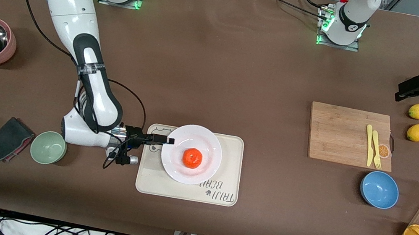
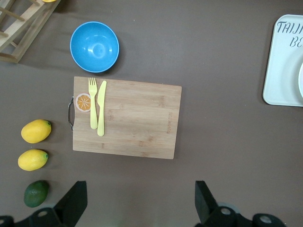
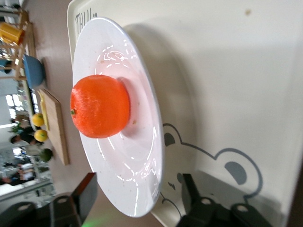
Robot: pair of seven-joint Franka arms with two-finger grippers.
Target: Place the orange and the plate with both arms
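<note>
orange (image 1: 192, 158) on plate (image 1: 176, 162), plate on tray (image 1: 227, 188). cutting board (image 1: 338, 135) sits toward left arm's end, bowl (image 1: 379, 190) nearer camera than it.

Orange (image 1: 192, 158) sits on white plate (image 1: 211, 146) atop tray (image 1: 231, 172)

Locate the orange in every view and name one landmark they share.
Front view: the orange sits on the plate, near the right end effector.
Left wrist view: not in it.
Right wrist view: on the plate's middle.
Shared landmark: the cream tray, partly visible in all three.
</note>
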